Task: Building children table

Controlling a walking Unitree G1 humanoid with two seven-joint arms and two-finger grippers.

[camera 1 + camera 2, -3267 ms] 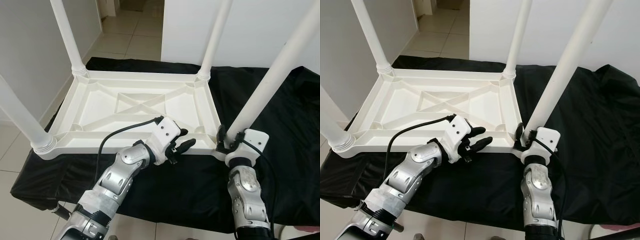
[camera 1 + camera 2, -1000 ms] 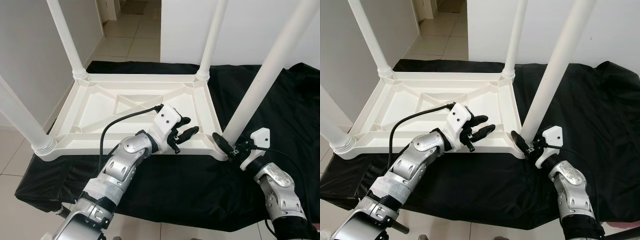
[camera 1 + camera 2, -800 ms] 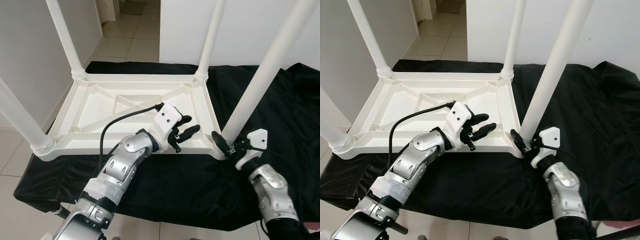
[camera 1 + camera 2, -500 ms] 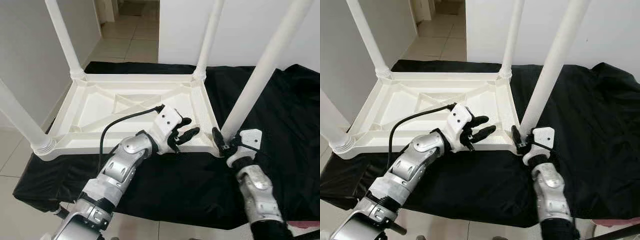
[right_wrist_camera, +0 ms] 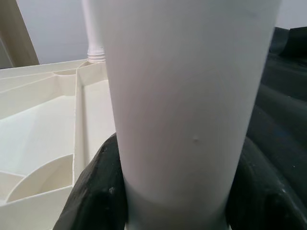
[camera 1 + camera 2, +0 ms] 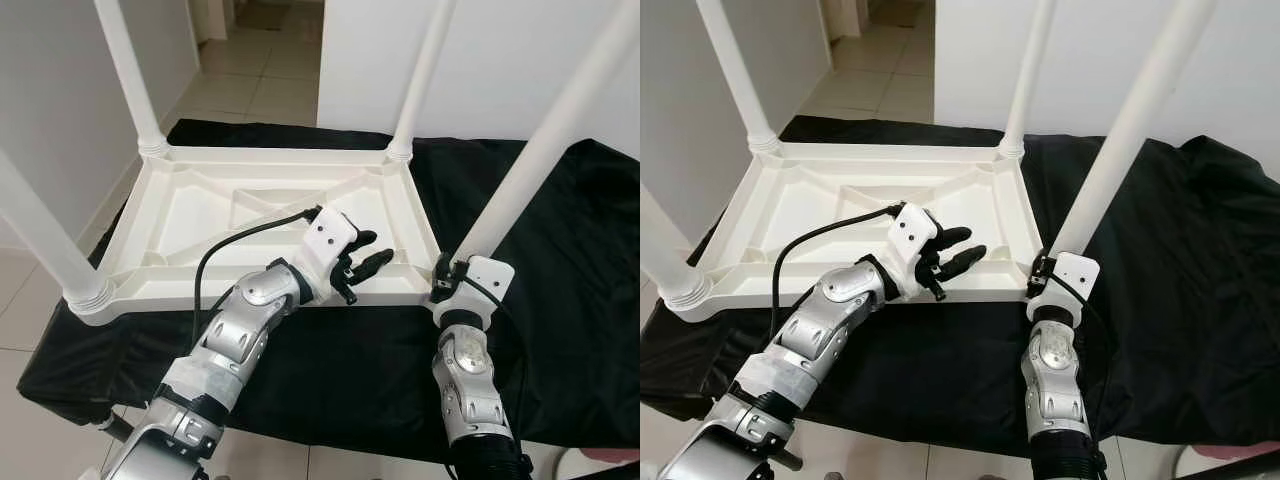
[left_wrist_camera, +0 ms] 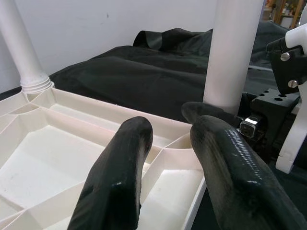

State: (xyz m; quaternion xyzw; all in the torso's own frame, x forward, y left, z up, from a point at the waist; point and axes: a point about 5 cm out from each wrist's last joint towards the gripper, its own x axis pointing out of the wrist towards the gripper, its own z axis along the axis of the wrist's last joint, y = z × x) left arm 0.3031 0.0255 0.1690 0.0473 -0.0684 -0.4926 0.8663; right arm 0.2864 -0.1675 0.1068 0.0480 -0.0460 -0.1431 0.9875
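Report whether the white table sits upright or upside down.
Upside down: the table rests ribbed underside up on the black cloth, legs pointing upward.

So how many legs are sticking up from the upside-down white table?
4. Far-left leg, far-right leg, near-left leg, and near-right leg, which the right gripper grips at its base.

A black cloth (image 6: 560, 260) covers the support; the upturned white table (image 6: 200, 215) lies on it.
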